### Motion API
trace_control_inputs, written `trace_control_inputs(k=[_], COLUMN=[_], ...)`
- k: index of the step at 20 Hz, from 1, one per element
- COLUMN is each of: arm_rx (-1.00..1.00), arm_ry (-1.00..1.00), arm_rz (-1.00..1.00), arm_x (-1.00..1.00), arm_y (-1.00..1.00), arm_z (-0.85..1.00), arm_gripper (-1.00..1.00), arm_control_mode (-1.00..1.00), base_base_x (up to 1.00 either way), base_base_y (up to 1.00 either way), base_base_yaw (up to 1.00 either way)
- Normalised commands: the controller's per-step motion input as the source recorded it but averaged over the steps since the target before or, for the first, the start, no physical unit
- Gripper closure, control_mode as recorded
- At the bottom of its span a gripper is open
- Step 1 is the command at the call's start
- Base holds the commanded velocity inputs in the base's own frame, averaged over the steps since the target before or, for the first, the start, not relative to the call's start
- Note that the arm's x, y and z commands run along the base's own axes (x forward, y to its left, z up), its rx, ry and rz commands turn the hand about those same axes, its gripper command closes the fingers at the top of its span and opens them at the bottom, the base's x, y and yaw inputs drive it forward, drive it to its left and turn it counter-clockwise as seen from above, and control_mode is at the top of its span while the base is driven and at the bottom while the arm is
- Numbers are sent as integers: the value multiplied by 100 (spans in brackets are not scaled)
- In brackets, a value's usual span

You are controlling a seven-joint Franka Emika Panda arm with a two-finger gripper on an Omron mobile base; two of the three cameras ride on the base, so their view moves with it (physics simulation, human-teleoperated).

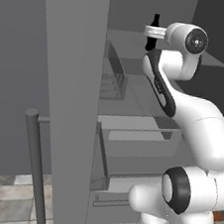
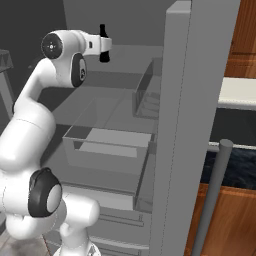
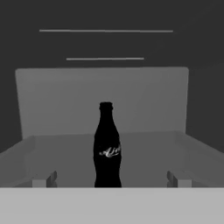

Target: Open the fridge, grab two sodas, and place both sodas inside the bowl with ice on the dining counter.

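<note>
A: Fridge point(image 1: 70, 103) standing open, both grey doors swung wide, bar handle point(image 2: 212, 195) of one door showing low on the right base view.

B: Arm reaching high into the upper compartment. Tool point(image 3: 109, 181) spread wide apart, dark finger tips point(image 3: 177, 179) low at either side of the hand view, nothing clamped between them.

A: Black soda bottle point(image 3: 107, 148) upright, dead centre ahead of the tool on the grey fridge shelf point(image 3: 144, 153), pale script on its belly, narrow neck up.

B: Between the tips as seen from the hand, yet clear of both. No contact visible.

A: Same bottle point(image 1: 153, 32) peeking up behind the white wrist from the left base view, and point(image 2: 103, 44) from the right.

B: Clear bins and drawers point(image 2: 107, 145) lower down inside the fridge. Strip of black marbled tabletop point(image 2: 235, 165) beyond the right door.
</note>
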Motion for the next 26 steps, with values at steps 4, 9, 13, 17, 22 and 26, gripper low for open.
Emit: trace_control_inputs(k=[4,9,13,17,22,26], arm_rx=[0,0,0,0,0,0], arm_ry=[0,0,0,0,0,0], arm_rz=[0,0,0,0,0,0], arm_x=[20,23,25,26,24,23], arm_y=[0,0,0,0,0,0], arm_z=[-3,-3,0,-2,-6,-8], arm_gripper=[-100,-100,-100,-100,-100,-100], arm_control_mode=[-100,-100,-100,-100,-100,-100], base_base_x=[0,0,0,0,0,0], base_base_y=[0,0,0,0,0,0], base_base_yaw=[0,0,0,0,0,0])
